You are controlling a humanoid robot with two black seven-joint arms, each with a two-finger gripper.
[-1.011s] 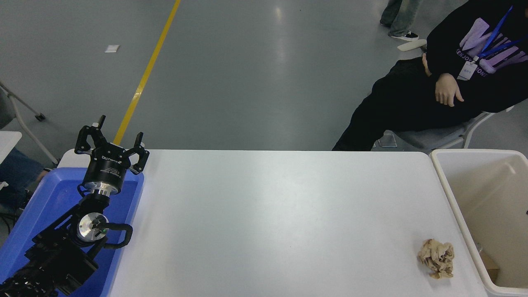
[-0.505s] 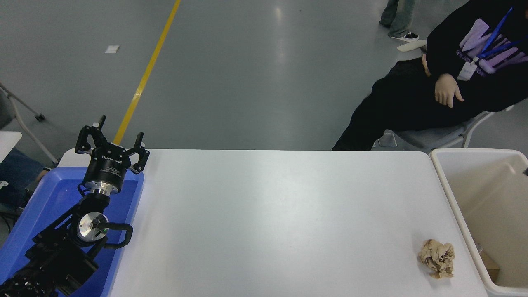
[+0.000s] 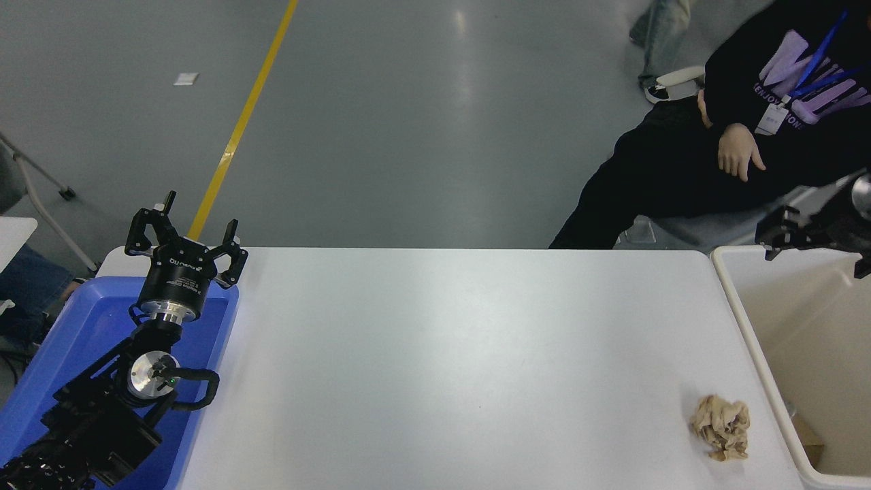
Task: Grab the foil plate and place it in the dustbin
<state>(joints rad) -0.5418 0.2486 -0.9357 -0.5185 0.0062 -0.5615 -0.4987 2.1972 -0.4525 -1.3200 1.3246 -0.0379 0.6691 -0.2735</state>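
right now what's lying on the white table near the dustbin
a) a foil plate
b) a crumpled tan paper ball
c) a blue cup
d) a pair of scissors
b: a crumpled tan paper ball lies on the white table near its right front corner, just left of the cream dustbin. No foil plate shows on the tabletop.

A smooth white rectangular table (image 3: 435,354), a cream plastic dustbin (image 3: 742,320), a blue plastic tray (image 3: 61,340) and a tan crumpled paper ball (image 3: 722,427) are seen.

Only a paper ball (image 3: 722,427) near the dustbin (image 3: 738,309) interrupts the white table (image 3: 449,367).
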